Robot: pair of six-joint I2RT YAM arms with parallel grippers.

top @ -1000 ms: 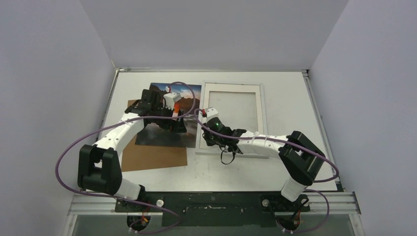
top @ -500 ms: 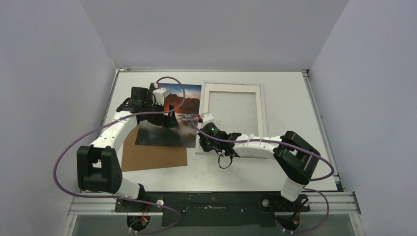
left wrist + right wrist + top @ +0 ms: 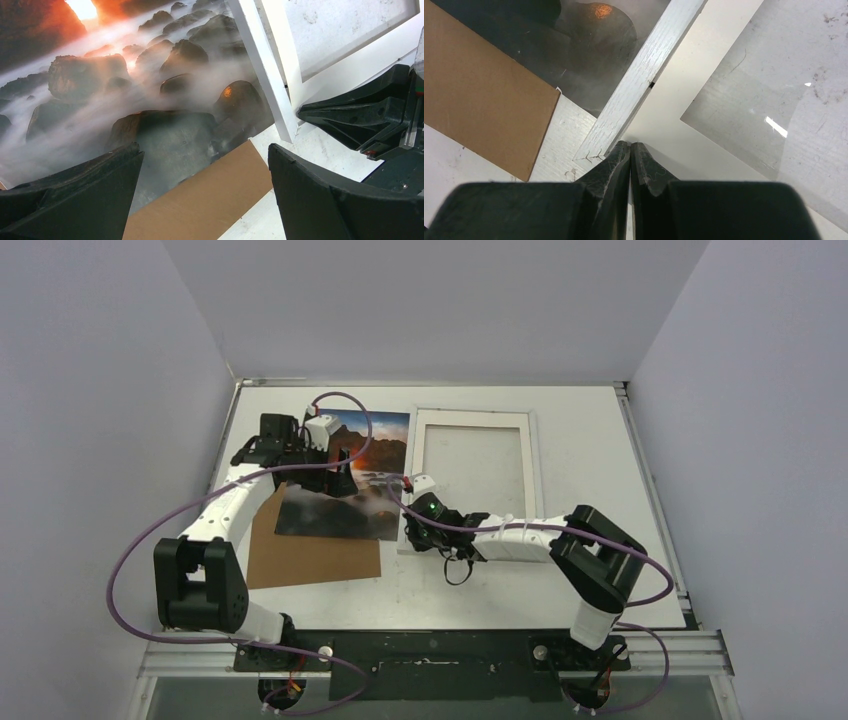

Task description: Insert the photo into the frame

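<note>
Photo (image 3: 335, 515) lies partly on brown cardboard (image 3: 315, 560), at nine o'clock of the white frame (image 3: 473, 418). Left gripper (image 3: 205, 185) above it, jaws wide apart; right gripper (image 3: 630, 155), jaws together, at frame's seven o'clock corner

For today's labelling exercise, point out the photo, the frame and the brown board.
photo (image 3: 332, 518), top view, misty lower area.
frame (image 3: 470, 417), top view, far white edge.
brown board (image 3: 315, 560), top view, bare near part.
</note>
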